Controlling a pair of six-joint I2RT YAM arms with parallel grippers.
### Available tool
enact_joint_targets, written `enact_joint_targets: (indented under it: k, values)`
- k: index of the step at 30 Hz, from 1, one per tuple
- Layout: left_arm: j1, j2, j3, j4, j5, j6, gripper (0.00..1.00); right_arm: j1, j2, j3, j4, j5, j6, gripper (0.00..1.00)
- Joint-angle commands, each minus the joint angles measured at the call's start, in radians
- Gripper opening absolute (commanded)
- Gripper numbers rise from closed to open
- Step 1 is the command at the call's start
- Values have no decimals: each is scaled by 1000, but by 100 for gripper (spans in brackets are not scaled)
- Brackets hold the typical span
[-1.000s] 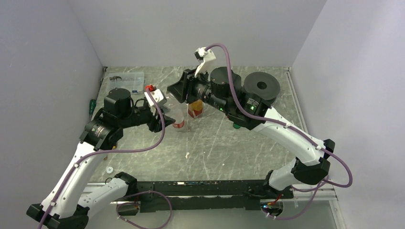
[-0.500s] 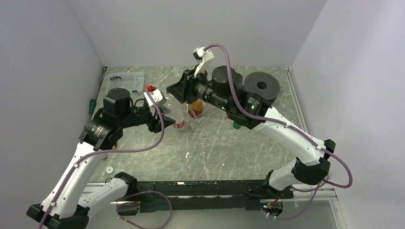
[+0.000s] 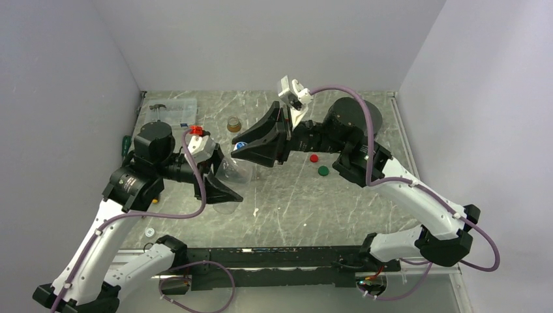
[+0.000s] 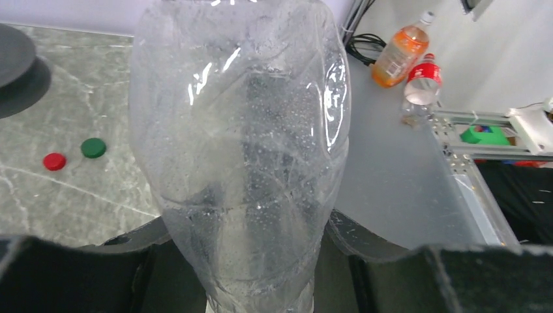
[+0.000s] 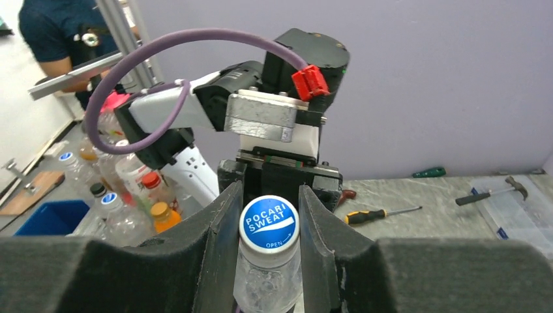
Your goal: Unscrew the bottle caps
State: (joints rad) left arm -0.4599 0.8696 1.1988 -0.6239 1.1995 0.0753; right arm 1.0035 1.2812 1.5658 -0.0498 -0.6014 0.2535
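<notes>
My left gripper [image 3: 220, 188] is shut on a plain clear bottle [image 3: 233, 175] and holds it tilted above the table. The bottle fills the left wrist view [image 4: 241, 143], with the jaws pressed to its lower body. My right gripper [image 3: 253, 149] is shut on this bottle's blue-and-white cap [image 5: 269, 223], which sits between both fingers [image 5: 218, 235]. The cap also shows in the top view [image 3: 240, 146]. A loose red cap [image 3: 313, 158] and a green cap [image 3: 323, 171] lie on the table right of centre. A short amber bottle [image 3: 233, 124] stands at the back.
A large black spool [image 3: 355, 111] sits at the back right, partly behind my right arm. A clear box [image 3: 171, 111] and a hammer [image 5: 489, 191] lie at the back left. A green screwdriver [image 3: 125, 143] lies by the left wall. Other bottles [image 4: 399, 55] lie off the table.
My left gripper has come nearer and now holds a clear bottle in the air. My right arm has swung round and closed on its blue cap. The red and green caps now show.
</notes>
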Motion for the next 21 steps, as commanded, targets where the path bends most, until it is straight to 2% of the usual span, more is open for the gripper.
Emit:
enact_joint_targets:
  k: [1, 3, 4, 7, 9, 12, 16, 21]
  values:
    - [10, 10, 40, 45, 58, -56, 0, -6, -7, -13, 18, -196, -22, 30]
    - [10, 10, 43, 26, 42, -33, 0, -12, -17, -17, 5, -123, -28, 63]
    - [10, 9, 43, 16, 27, -15, 0, -13, -29, -17, -3, -47, -27, 76]
    - [10, 6, 42, -27, -54, 59, 0, -13, -50, -24, -8, 291, 23, 91]
    - [10, 5, 37, -46, -144, 107, 0, -10, -46, 2, -48, 489, 65, 92]
    - [10, 0, 15, -45, -297, 161, 0, 6, -23, 37, -106, 633, 113, 90]
    - [10, -2, -7, -27, -488, 203, 0, 31, 74, 163, -285, 753, 153, 79]
    - [10, 3, -22, -8, -609, 217, 0, 71, 131, 204, -314, 790, 147, 77]
